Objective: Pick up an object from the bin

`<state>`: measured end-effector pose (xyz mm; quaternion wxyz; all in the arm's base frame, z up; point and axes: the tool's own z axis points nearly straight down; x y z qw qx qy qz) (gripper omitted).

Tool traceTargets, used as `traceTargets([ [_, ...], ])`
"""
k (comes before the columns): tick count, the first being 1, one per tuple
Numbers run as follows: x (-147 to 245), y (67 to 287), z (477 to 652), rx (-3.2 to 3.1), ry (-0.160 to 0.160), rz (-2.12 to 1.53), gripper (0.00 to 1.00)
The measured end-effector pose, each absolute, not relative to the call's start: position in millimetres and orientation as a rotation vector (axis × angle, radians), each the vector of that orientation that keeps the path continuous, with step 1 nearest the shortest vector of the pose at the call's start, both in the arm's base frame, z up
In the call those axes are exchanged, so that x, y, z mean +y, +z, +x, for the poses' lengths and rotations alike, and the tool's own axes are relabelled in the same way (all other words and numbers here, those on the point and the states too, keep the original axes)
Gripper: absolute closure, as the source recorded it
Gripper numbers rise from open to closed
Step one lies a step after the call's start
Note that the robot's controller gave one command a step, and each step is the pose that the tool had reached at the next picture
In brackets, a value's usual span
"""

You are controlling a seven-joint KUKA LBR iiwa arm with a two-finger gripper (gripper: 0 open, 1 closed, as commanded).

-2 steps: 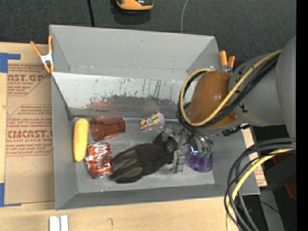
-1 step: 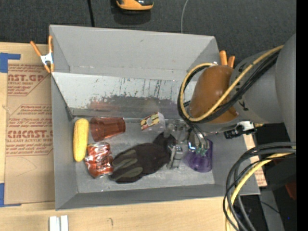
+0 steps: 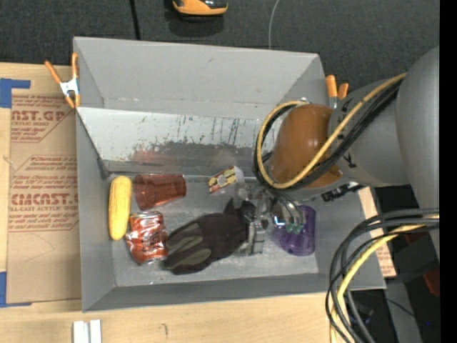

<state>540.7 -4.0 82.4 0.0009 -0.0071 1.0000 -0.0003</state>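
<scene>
Gripper (image 3: 258,226): low at the glove's right edge, probably to pinch its fabric; how wide, cannot tell.
Glove (image 3: 203,240): dark, limp, mid-floor.
Cup (image 3: 303,238): purple, just beside.

Readable print stood only on the cardboard sheet (image 3: 36,191) at the left edge of the frame, all of it in red. In its upper part large block letters read about "CAST.G.P". Lower down, a second large line read about "CIACAST.", and the small line under it looked like "CELL-CAST ACRYLIC SHEET". The finer red lines between these were too small to read. Near the middle of the frame a small white and yellow packet (image 3: 225,179) carried print too small to make out. At the lower left the crumpled red wrapper (image 3: 146,238) showed white marks that could not be read.
</scene>
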Motion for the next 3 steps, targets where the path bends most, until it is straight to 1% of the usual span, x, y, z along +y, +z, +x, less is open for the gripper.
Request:
traceTargets([
  [1, -0.8, 71.6, 542.1, 3.132, 0.002, 0.153, 1.00],
  [3, -0.7, 75.5, 540.9, 3.136, 0.002, 0.154, 1.00],
])
